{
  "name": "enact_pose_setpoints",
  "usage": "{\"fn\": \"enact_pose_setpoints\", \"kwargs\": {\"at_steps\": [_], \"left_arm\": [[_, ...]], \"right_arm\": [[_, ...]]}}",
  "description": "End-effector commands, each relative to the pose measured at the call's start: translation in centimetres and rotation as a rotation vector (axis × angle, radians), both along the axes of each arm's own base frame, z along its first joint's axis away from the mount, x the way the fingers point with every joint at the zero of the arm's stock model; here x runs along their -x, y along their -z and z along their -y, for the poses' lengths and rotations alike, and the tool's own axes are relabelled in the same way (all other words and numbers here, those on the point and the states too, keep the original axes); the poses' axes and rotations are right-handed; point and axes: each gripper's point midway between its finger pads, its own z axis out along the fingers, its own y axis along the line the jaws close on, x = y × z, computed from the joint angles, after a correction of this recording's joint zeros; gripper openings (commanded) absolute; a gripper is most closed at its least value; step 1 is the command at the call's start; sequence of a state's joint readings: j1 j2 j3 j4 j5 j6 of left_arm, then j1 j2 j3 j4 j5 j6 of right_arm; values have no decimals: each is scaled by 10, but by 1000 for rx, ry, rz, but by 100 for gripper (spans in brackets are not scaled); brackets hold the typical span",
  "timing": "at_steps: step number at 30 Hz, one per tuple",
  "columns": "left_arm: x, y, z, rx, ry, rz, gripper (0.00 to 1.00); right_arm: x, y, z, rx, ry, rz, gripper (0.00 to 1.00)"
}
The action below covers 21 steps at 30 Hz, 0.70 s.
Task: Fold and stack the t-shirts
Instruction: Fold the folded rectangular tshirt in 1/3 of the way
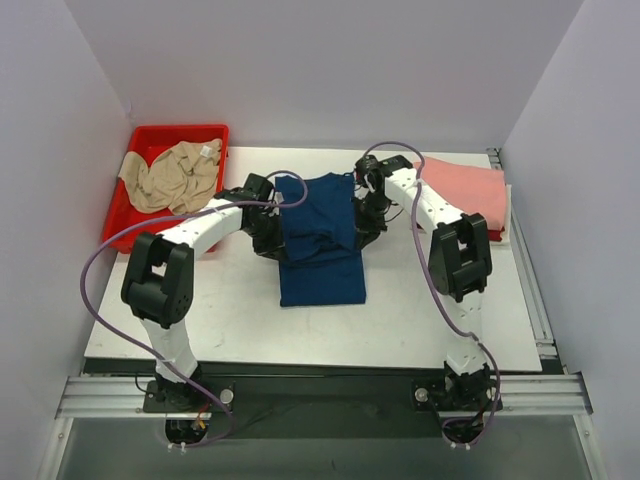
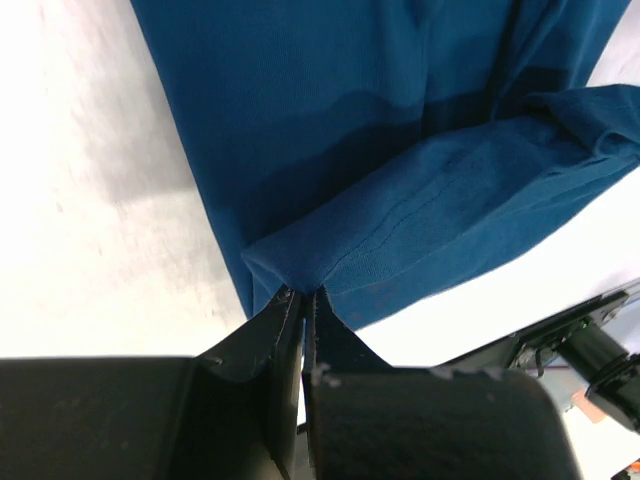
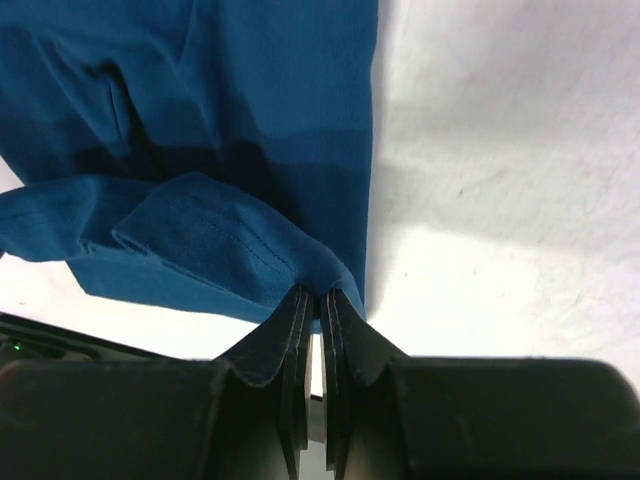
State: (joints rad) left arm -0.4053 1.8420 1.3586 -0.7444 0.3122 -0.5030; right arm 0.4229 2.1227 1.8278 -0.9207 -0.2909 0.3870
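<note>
A navy blue t-shirt (image 1: 320, 240) lies in the middle of the table, its near end lifted and hanging between both grippers. My left gripper (image 1: 266, 215) is shut on the shirt's left edge (image 2: 330, 265), pinched at the fingertips. My right gripper (image 1: 368, 212) is shut on the right edge (image 3: 250, 250). The shirt's far half lies flat on the table. No white print shows. A beige t-shirt (image 1: 172, 173) lies crumpled in the red bin (image 1: 125, 215). A folded salmon-pink t-shirt (image 1: 468, 188) lies at the far right, with a red one just showing under it.
The red bin stands at the far left corner of the white table (image 1: 200, 320). The walls close in on three sides. Purple cables (image 1: 100, 250) loop off both arms. The metal rail (image 1: 320, 392) runs along the near edge.
</note>
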Motion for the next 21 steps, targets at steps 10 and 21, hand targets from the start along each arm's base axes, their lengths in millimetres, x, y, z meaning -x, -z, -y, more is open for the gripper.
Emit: {"fn": "enact_pose_setpoints", "kwargs": {"at_steps": [10,21], "left_arm": [[-61,-12,-6,50,-68,111,0],[-100,-4,-7,59,-91,190,33]], "right_arm": [[-38,4,-3,-53,14,4,0],[-69,12,-7,-69,40,37,3]]}}
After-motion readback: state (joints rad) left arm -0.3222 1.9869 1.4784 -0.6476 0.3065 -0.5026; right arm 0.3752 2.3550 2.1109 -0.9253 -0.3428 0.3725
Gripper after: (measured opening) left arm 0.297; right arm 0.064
